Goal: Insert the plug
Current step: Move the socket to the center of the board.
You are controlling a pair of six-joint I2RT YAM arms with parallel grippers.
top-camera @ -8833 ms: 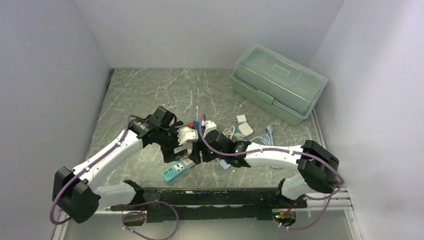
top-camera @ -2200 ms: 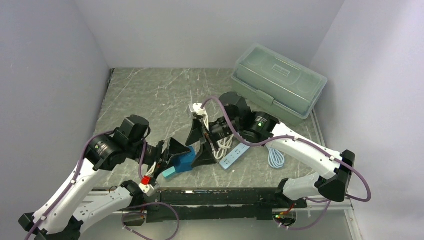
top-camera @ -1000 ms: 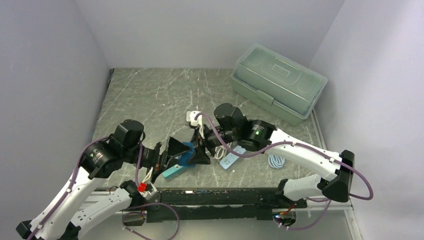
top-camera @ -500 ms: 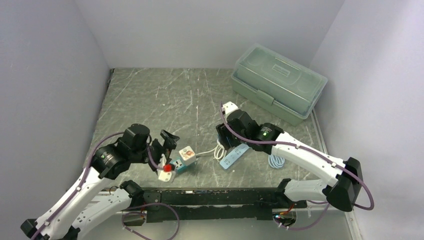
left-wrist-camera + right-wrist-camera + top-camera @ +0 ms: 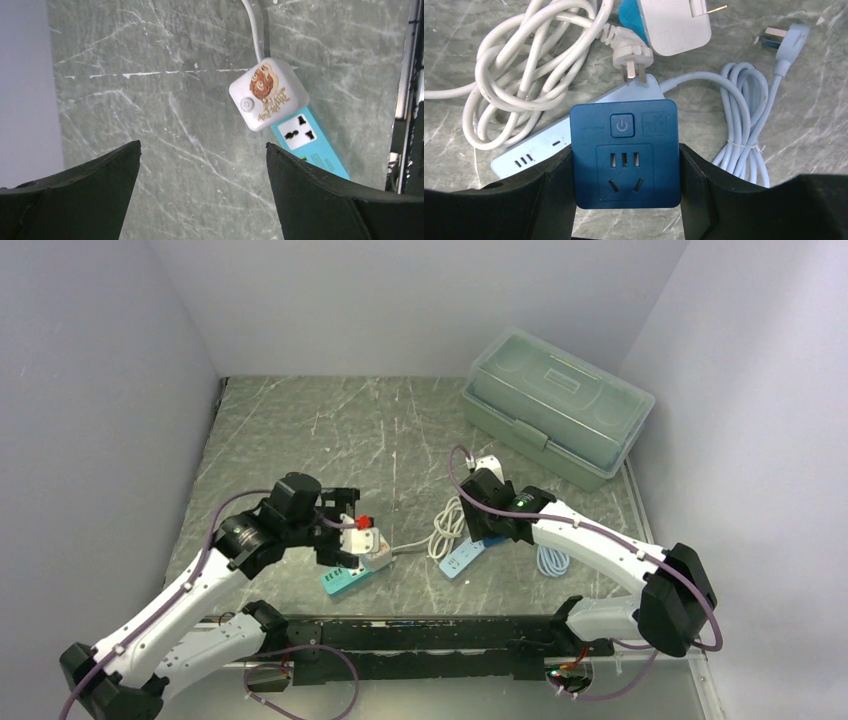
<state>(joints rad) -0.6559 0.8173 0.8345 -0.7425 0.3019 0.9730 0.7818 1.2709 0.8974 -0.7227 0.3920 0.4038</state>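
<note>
A white cube plug [image 5: 267, 92] with a cartoon sticker sits on the end of a teal power strip [image 5: 312, 147]; its white cord [image 5: 255, 30] runs off toward the cable pile. My left gripper [image 5: 202, 146] hangs above the table just left of the plug, open and holding nothing. In the top view the left gripper [image 5: 342, 528] is over the plug [image 5: 375, 550] and the strip [image 5: 343, 580]. My right gripper [image 5: 625, 150] is shut on a dark blue socket cube [image 5: 624, 165], held above the cables.
Under the right gripper lie a coiled white cable [image 5: 524, 65] with a three-pin plug [image 5: 634, 55], a white adapter [image 5: 674, 25], a pale blue power strip [image 5: 544, 147] and a light blue power cord [image 5: 744, 130]. A green toolbox [image 5: 555, 405] stands at the back right.
The right gripper has carried the blue socket cube rightward, away from the teal strip and over the cable pile. The left arm has risen and turned over the white plug, staying open.
</note>
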